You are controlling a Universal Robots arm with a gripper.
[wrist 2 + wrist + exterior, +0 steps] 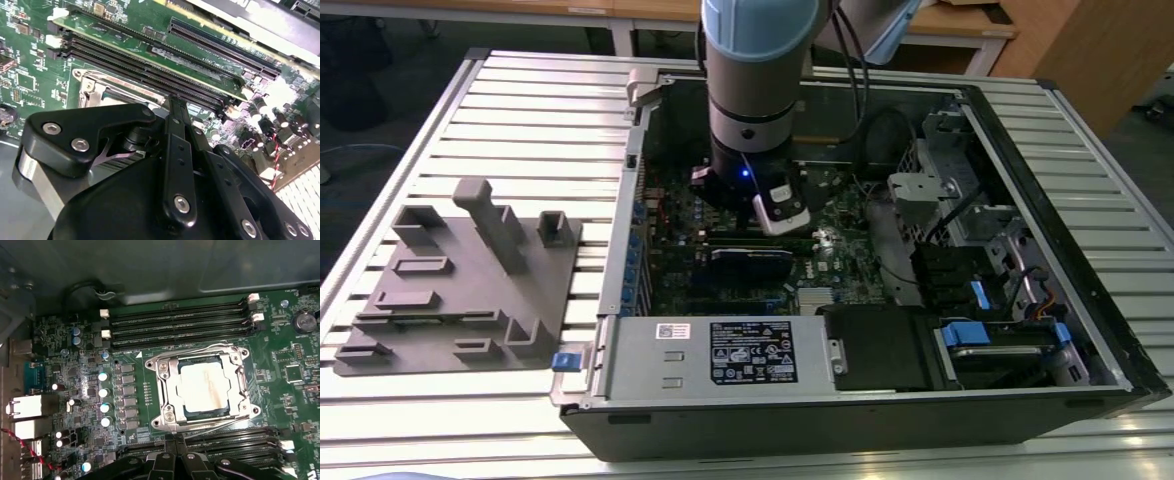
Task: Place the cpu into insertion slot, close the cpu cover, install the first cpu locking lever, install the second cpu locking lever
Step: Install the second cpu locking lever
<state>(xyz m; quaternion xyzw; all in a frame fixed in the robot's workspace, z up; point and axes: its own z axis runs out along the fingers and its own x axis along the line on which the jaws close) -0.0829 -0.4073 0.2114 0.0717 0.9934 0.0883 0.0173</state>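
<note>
In the first wrist view the cpu (202, 388) lies flat in the insertion slot (239, 390) on the green motherboard. The cpu cover (165, 387) is down over it, its window showing the pale metal top. One thin wire locking lever (200, 348) runs along the side toward the long black slots. A second lever (220, 421) runs along the opposite side. My gripper (170, 441) is shut, its tips just off the socket corner by that second lever's end. In the second wrist view the gripper (173, 101) points at the socket's rim (95, 85). In the exterior view the gripper (769, 222) hangs low inside the case.
The open computer case (1014, 200) walls in the motherboard (670, 290). Long black memory slots (175, 322) flank the socket on two sides. Capacitors (104, 390) stand beside it. A grey fixture block (454, 280) sits on the table at the exterior view's left.
</note>
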